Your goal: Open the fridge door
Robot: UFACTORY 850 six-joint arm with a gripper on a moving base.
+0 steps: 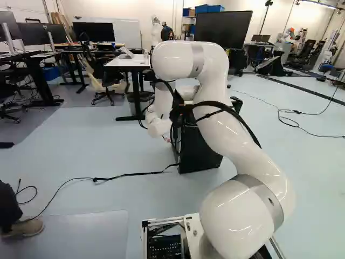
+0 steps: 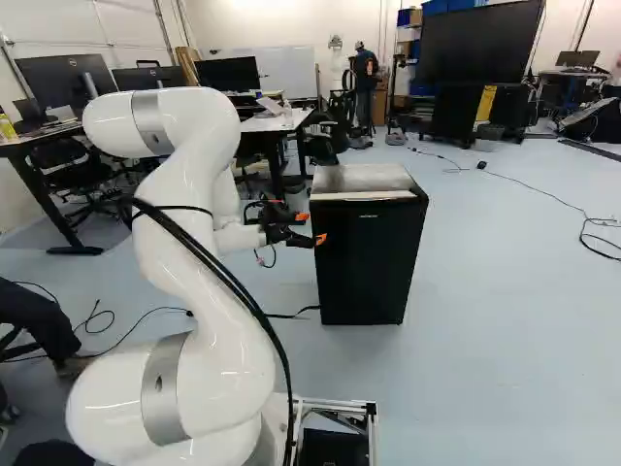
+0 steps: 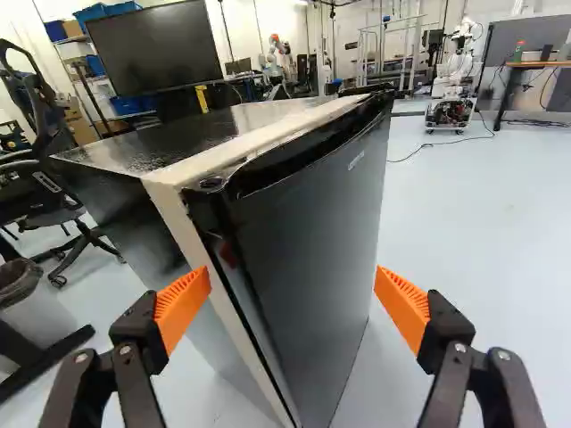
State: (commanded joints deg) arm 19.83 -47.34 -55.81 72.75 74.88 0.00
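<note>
A small black fridge (image 2: 371,262) stands on the floor ahead, its door front facing the base; the arm partly covers it in the left base view. My gripper (image 2: 311,227) is at the fridge's upper left front corner in the right base view. In the wrist view the gripper (image 3: 293,300) is open, its orange pads wide apart. The fridge's upright edge lies ahead between them, with the dark door (image 3: 312,223) on one side and a pale strip (image 3: 192,227) behind it. The door looks closed. Contact between fingers and fridge cannot be made out.
A black cable (image 1: 129,175) runs over the floor to the fridge. A person's leg and shoe (image 1: 24,227) are at the near left of the left base view. Behind stand a white table (image 1: 129,61), office chairs and a large screen (image 1: 222,29). Another robot (image 3: 453,80) stands far off.
</note>
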